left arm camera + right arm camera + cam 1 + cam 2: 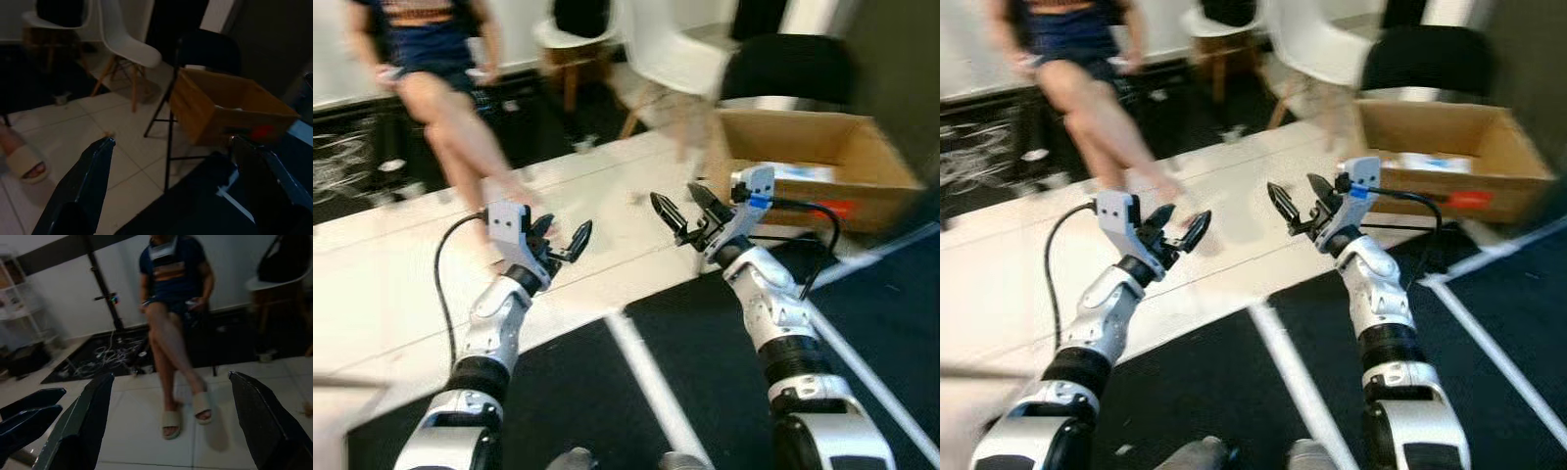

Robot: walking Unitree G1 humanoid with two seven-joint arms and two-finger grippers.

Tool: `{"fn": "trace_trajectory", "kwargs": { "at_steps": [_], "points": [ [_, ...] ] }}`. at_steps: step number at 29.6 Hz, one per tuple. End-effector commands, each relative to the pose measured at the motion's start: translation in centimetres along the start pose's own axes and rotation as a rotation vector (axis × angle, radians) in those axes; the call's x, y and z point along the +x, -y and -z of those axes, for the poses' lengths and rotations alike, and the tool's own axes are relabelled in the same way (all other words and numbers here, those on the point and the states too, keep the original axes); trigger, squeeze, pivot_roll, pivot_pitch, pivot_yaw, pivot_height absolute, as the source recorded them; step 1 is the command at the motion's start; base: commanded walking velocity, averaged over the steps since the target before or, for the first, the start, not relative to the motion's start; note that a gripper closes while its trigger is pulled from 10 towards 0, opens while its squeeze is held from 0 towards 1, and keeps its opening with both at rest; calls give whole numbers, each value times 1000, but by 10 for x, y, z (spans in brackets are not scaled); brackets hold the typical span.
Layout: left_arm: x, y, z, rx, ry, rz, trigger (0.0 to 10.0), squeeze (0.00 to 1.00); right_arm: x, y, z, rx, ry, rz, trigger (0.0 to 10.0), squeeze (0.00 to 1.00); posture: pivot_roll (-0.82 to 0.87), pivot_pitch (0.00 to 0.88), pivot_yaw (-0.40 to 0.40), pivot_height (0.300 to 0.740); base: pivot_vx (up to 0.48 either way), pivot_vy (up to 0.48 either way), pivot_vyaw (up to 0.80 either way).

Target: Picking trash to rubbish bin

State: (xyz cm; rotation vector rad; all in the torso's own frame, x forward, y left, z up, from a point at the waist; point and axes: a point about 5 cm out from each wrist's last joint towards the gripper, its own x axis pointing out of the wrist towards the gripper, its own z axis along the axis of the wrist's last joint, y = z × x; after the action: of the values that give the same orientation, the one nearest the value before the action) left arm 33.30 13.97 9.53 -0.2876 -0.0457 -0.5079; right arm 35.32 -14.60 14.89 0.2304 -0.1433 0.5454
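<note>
Left eye view, going left to right: a seated person (pixel 431 69) in pale slippers, legs crossed, sits beyond the left gripper (pixel 560 241), whose fingers are spread apart and hold nothing. White chairs (pixel 671 54) stand behind. The right gripper (pixel 685 210) is likewise spread and bare. Farthest right, a cardboard box (pixel 822 162) sits on the seat of a black chair (pixel 783 67), with something pale and blurred inside.

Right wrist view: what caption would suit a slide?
Open right pincer frames a seated person in sandals on pale tiles.
</note>
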Motion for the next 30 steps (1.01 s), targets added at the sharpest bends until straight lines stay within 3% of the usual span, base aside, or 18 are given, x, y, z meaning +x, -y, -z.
{"fn": "trace_trajectory", "kwargs": {
  "at_steps": [1, 30],
  "points": [
    [-2, -1, 3, 5, -15, -1, 10000, 0, -1, 0, 2, 7, -10, 0, 10000, 0, -10, 29, 6, 740, 0, 0, 781],
    [-2, -1, 4, -1, -17, 7, 10000, 0, 0, 0, 3, 10, -12, -5, 10000, 0, -21, 26, 6, 740, 0, 0, 775]
  ]
}}
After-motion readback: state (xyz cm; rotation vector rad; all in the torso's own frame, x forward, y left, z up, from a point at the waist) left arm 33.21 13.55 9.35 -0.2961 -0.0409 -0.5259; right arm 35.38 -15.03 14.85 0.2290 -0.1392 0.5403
